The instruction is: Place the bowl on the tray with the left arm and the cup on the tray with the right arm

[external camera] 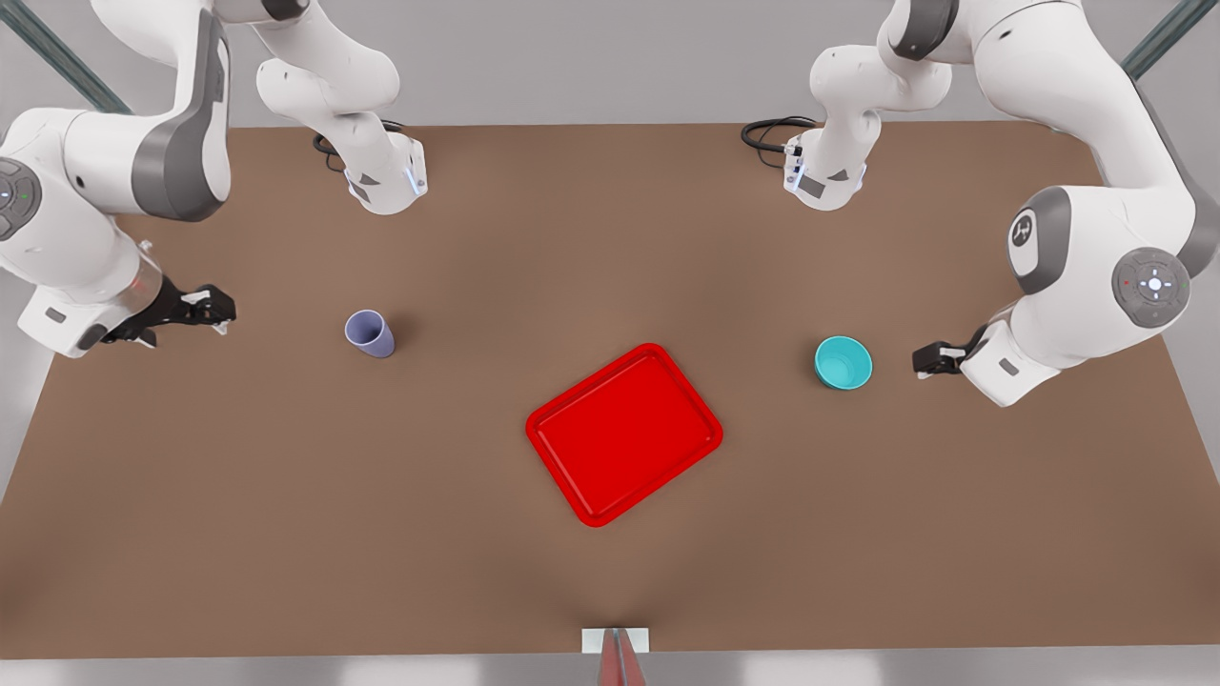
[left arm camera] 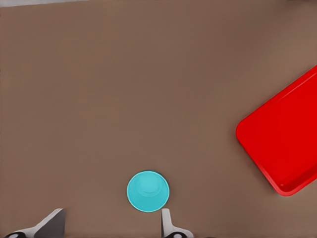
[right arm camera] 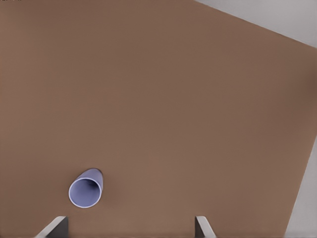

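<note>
The teal bowl [external camera: 843,363] [left arm camera: 148,191] stands upright on the brown table, at the front view's right of the red tray [external camera: 624,433] [left arm camera: 287,144]. My left gripper [external camera: 929,359] [left arm camera: 110,220] hovers open just beside the bowl, farther toward the front view's right, holding nothing. The lavender cup [external camera: 369,333] [right arm camera: 85,191] stands upright at the front view's left of the tray. My right gripper [external camera: 214,307] [right arm camera: 130,224] is open and empty, well apart from the cup toward the front view's left. The tray lies bare and turned at an angle in the middle.
Both arm bases [external camera: 381,181] [external camera: 824,176] with black cables stand at the table's back edge. A small white marker [external camera: 615,640] sits at the front edge. The brown table [external camera: 286,524] is wide and bare around the tray.
</note>
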Controlling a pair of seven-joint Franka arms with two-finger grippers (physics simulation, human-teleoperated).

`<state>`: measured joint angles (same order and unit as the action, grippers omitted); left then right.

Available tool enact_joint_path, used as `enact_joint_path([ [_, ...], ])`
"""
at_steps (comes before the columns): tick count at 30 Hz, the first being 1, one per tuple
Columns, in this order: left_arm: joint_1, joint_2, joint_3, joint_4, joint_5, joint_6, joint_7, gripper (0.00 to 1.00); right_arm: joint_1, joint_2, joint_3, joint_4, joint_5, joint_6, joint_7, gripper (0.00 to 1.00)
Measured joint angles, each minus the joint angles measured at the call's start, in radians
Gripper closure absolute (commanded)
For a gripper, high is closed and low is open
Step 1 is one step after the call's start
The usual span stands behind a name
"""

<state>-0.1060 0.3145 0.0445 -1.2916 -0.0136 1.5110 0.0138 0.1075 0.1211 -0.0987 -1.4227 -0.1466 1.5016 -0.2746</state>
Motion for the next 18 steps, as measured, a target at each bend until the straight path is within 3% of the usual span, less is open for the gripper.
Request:
enact_joint_path([
  [4, 0.001, 0.024, 0.006, -0.091, 0.002, 0.041, 0.001, 0.0, 0.0, 0.004, -0.001, -0.001, 0.0, 0.0, 0.0, 0.0],
  [8, -0.002, -0.09, 0.056, -0.626, -0.066, 0.493, 0.203, 0.0, -0.005, 0.01, 0.0, -0.001, -0.001, 0.0, 0.0, 0.0],
  [10, 0.0, -0.126, 0.074, -0.813, -0.1, 0.674, 0.283, 0.0, -0.005, 0.01, 0.0, -0.001, -0.001, 0.0, 0.0, 0.0],
  [13, 0.0, -0.099, 0.099, -0.922, -0.138, 0.81, 0.374, 0.0, -0.005, 0.011, -0.001, -0.001, 0.001, 0.0, 0.0, 0.0],
  [18, 0.0, 0.002, 0.112, -0.928, -0.16, 0.866, 0.408, 0.0, -0.004, 0.014, -0.001, -0.001, 0.001, 0.0, 0.0, 0.0],
])
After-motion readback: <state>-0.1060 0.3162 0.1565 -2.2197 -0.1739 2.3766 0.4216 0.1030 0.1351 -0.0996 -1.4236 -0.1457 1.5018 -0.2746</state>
